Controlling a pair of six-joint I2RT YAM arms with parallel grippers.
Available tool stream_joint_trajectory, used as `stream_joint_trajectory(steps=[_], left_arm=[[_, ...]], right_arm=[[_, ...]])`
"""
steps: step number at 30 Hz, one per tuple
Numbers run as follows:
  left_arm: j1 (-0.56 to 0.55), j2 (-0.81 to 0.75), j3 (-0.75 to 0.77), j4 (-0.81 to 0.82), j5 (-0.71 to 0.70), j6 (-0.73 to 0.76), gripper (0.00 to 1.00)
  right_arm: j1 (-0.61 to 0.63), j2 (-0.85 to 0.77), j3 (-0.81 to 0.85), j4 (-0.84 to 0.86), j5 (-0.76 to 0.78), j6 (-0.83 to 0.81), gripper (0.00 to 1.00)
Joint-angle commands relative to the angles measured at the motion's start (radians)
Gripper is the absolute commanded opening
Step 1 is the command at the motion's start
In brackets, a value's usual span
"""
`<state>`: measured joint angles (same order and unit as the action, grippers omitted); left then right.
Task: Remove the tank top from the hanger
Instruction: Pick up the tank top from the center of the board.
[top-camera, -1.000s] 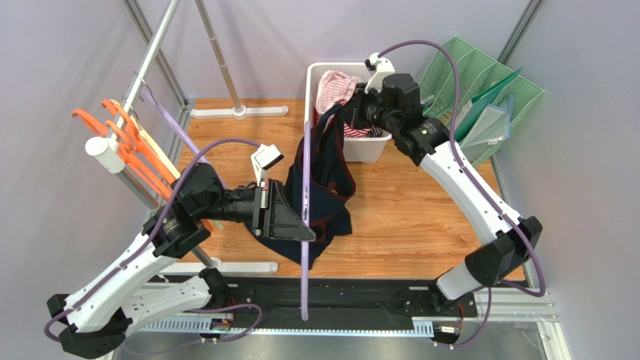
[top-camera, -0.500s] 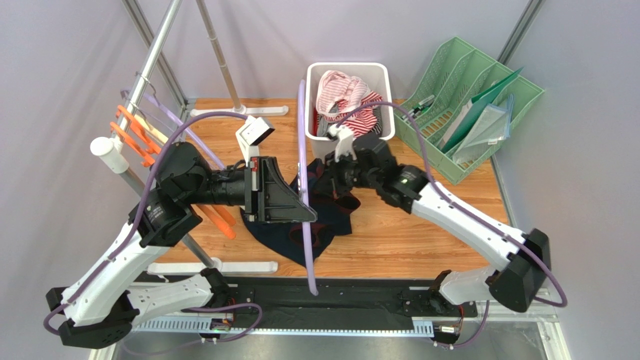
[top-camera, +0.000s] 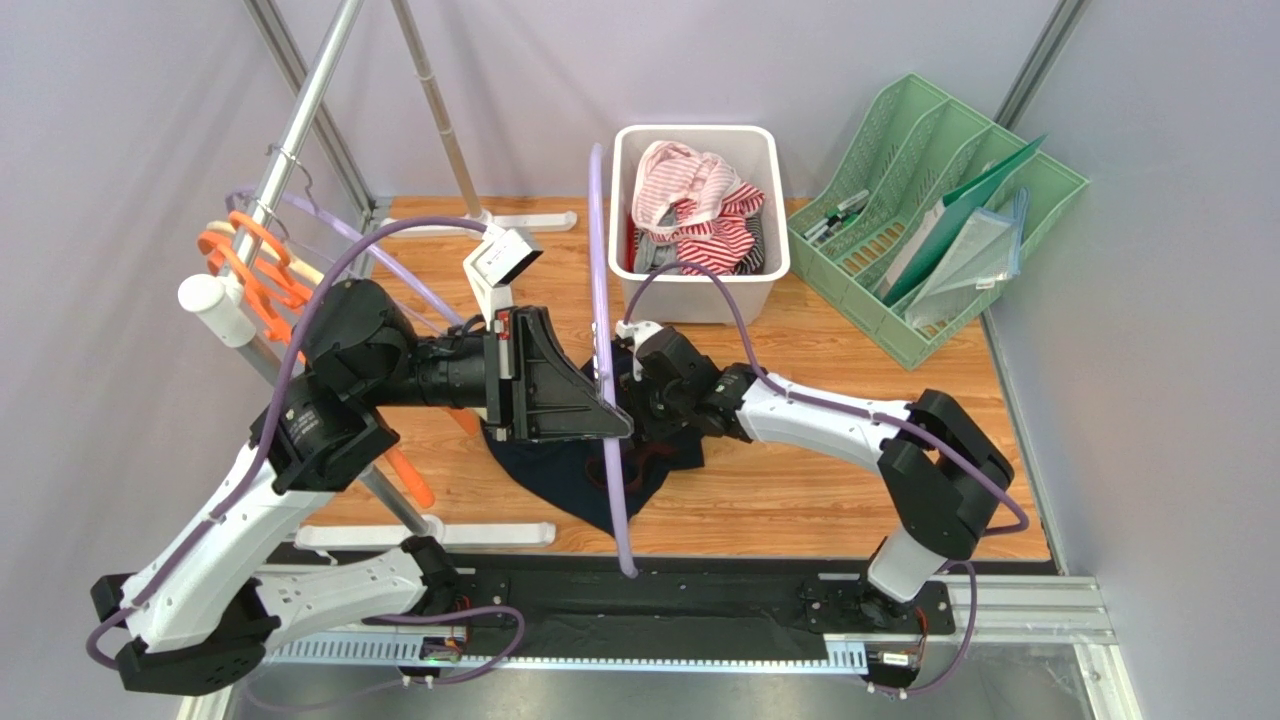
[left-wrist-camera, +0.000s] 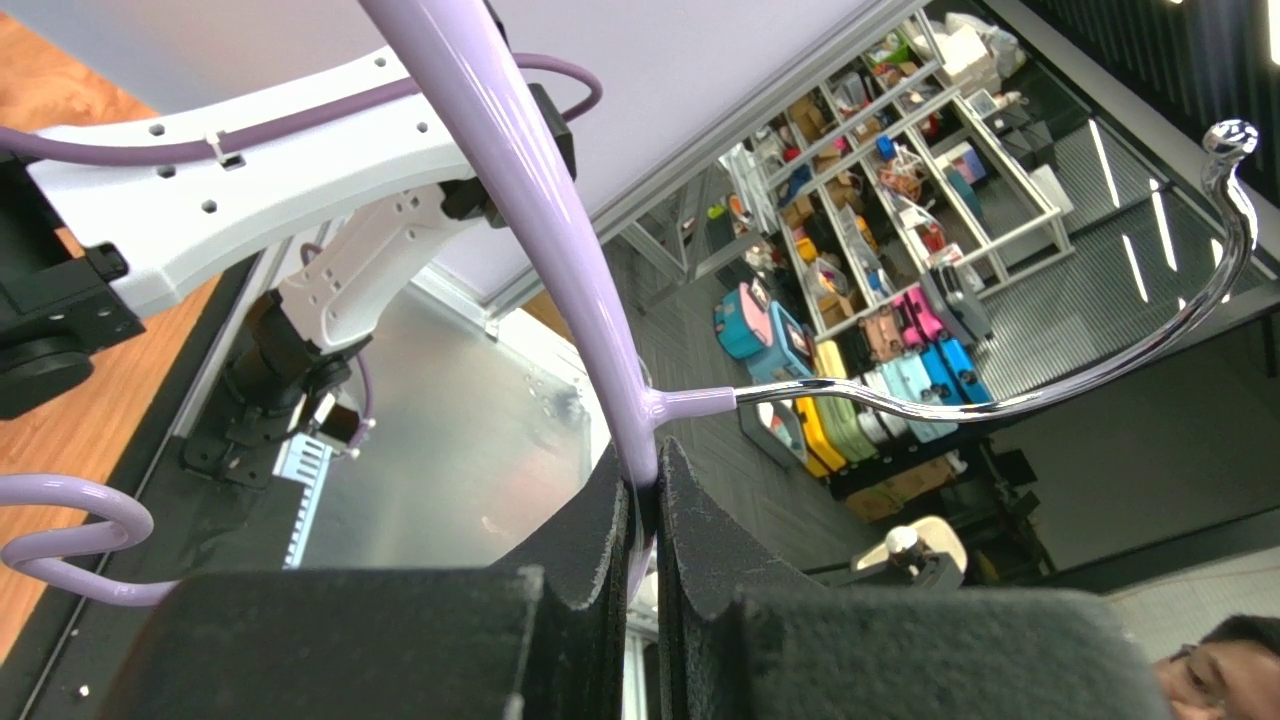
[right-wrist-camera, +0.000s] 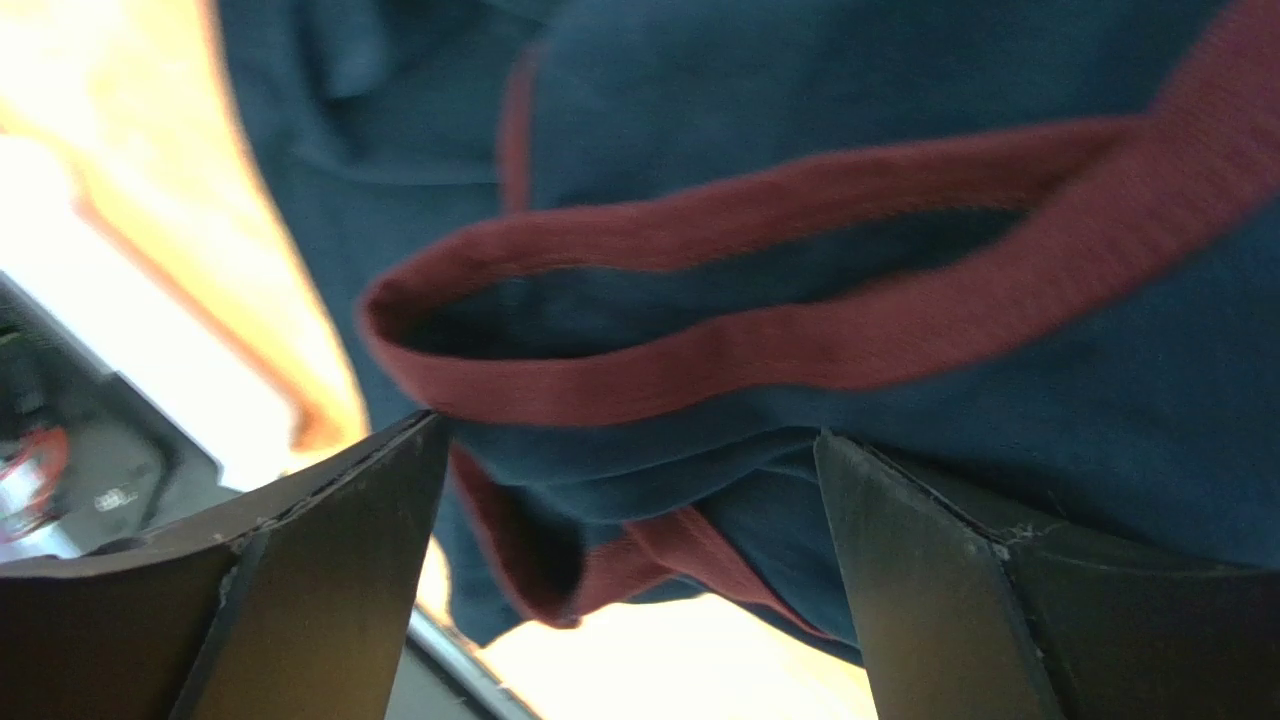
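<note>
The lilac hanger (top-camera: 600, 255) stands steeply across the middle of the top view, and my left gripper (top-camera: 613, 425) is shut on its bar. In the left wrist view the black pads (left-wrist-camera: 609, 518) pinch the lilac bar (left-wrist-camera: 511, 180) just below the chrome hook (left-wrist-camera: 1052, 393). The tank top (top-camera: 559, 477), navy with maroon trim, lies heaped on the table under the hanger's lower half. My right gripper (top-camera: 643, 420) hangs low over it. Its fingers (right-wrist-camera: 361, 510) stand wide open, with the cloth (right-wrist-camera: 842, 150) just beyond them and nothing gripped.
A white bin (top-camera: 763, 143) of striped clothes stands at the back. To its right is a green file rack (top-camera: 962, 180). Orange hangers (top-camera: 248, 278) hang on the metal garment rack at the left, whose white foot bar (top-camera: 436, 533) lies near the front.
My right gripper came down from beside the bin to the table with the tank top, then opened and let the cloth go. My left gripper lifted the hanger slightly.
</note>
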<state>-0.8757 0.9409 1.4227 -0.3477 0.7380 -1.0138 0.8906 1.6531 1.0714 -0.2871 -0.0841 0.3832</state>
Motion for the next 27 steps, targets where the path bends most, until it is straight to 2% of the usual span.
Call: stream_joint_trajectory(steps=[1,5,9,12,17,23,24,26,27], left_arm=[[-0.005,-0.025,-0.001,0.027,-0.011,0.043,0.00],[-0.003,-0.024,-0.013,0.029,-0.017,0.043,0.00],[-0.003,-0.024,-0.013,0.027,-0.014,0.040,0.00],[-0.005,-0.034,-0.015,0.023,-0.018,0.041,0.00],[-0.003,-0.042,-0.018,0.018,-0.026,0.041,0.00],[-0.005,-0.037,-0.024,0.022,-0.029,0.040,0.00],[-0.005,-0.036,-0.024,0.026,-0.025,0.035,0.00],[-0.005,-0.031,-0.022,0.032,-0.022,0.032,0.00],[-0.003,-0.033,-0.019,0.030,-0.022,0.032,0.00]], right_arm=[[-0.002,-0.061,-0.024,0.022,0.203,-0.069,1.00],[-0.012,-0.017,-0.004,0.037,0.291,-0.148,1.00],[-0.002,0.083,0.053,0.063,0.187,-0.135,1.00],[0.069,0.128,0.051,0.097,0.144,-0.129,1.00],[0.169,0.198,0.036,0.088,0.254,-0.060,1.00],[0.182,0.249,0.004,0.029,0.386,0.019,1.00],[0.179,0.251,0.001,0.005,0.411,0.025,0.99],[0.179,0.244,-0.007,-0.009,0.419,0.045,0.86],[0.177,0.228,-0.025,-0.007,0.419,0.049,0.69]])
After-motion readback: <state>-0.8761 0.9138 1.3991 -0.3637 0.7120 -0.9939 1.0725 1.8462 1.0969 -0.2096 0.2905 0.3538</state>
